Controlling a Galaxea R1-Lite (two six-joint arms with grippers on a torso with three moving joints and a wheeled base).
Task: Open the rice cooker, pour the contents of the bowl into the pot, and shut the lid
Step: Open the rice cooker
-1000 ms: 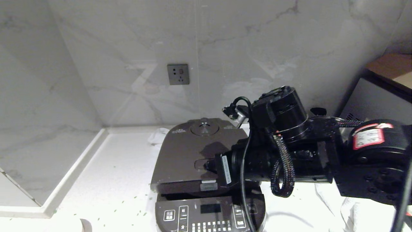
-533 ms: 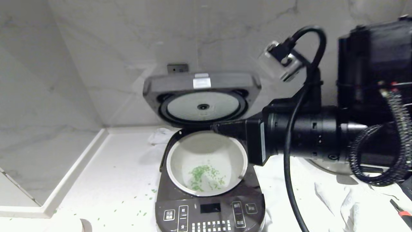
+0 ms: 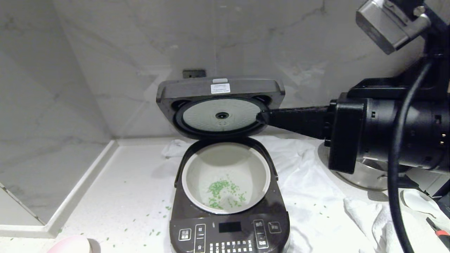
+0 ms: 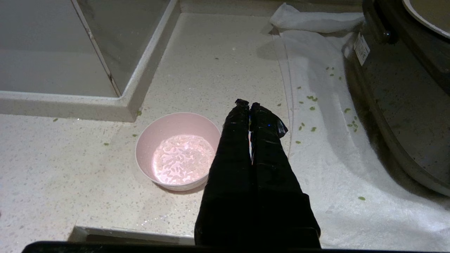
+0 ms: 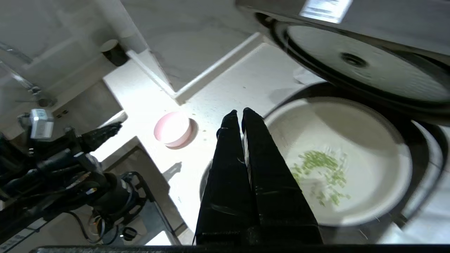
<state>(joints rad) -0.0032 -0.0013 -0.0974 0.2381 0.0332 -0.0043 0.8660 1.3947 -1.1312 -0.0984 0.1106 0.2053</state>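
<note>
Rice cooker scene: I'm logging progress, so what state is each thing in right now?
lid: open, standing up.
pot: seated in the rice cooker, a few green bits inside.
bowl: upright on the counter, not held.
right claw: shut, empty, raised beside the lid.
left claw: shut, empty, near the bowl.

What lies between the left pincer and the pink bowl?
Nothing: in the left wrist view the shut left pincer hangs beside the bowl, with only bare speckled countertop between them.

Head view looks down on rice cooker (image 3: 228, 196), both wrist views share pink bowl (image 4: 178, 151), counter-close.
</note>
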